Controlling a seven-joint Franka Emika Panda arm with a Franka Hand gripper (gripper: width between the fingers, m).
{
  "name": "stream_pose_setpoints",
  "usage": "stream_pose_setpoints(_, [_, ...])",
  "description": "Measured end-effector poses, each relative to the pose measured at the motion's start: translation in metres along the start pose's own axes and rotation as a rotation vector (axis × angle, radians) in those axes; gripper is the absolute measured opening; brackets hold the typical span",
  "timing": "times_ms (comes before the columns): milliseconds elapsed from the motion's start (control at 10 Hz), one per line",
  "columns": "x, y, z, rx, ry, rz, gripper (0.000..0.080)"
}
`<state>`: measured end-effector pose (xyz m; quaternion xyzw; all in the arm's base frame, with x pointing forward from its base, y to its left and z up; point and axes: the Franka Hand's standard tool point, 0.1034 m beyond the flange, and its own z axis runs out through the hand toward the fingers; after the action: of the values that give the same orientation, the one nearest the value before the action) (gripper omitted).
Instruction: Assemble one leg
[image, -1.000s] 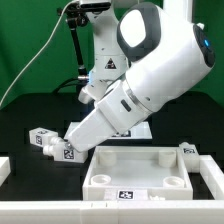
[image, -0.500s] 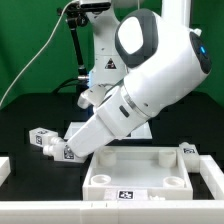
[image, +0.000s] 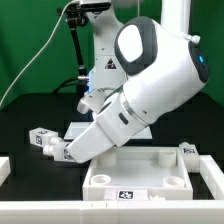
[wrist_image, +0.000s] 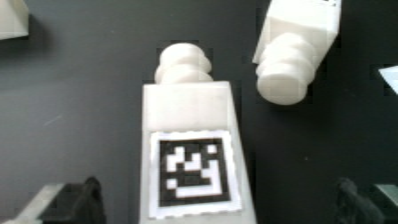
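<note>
Three legs (image: 40, 138) (image: 63, 152) (image: 188, 150), one panel (image: 150, 160)

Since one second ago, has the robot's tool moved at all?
Yes. In the exterior view the tool has gone lower, judged against the white panel.

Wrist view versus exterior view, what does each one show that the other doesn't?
Wrist view only: the open gripper straddling the leg. Exterior view only: the large white panel, the arm, and a third leg at that view's right. Both: the leg and a second leg beside it on the black table.
</note>
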<state>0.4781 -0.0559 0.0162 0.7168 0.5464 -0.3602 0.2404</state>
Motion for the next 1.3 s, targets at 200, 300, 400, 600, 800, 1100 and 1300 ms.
stream_pose_setpoints(200, [0.000,0.000,0.000,0.000,0.000,0.000,0.0418])
stream_pose_setpoints(300, [0.000,0.000,0.000,0.001,0.000,0.000,0.0418])
stream_pose_setpoints(400, [0.000,0.000,0.000,0.000,0.000,0.000,0.0281])
stream_pose_setpoints(600, [-0.006,0.001,-0.009,0.002,-0.001,-0.006,0.0281])
stream_pose_setpoints(800, [-0.039,0.004,-0.040,0.029,-0.020,-0.021,0.0281])
stream_pose_setpoints(1100, [-0.063,0.022,-0.059,-0.004,0.122,-0.042,0.0281])
stream_pose_setpoints(1300, [-0.068,0.028,-0.057,-0.004,0.253,-0.030,0.0281])
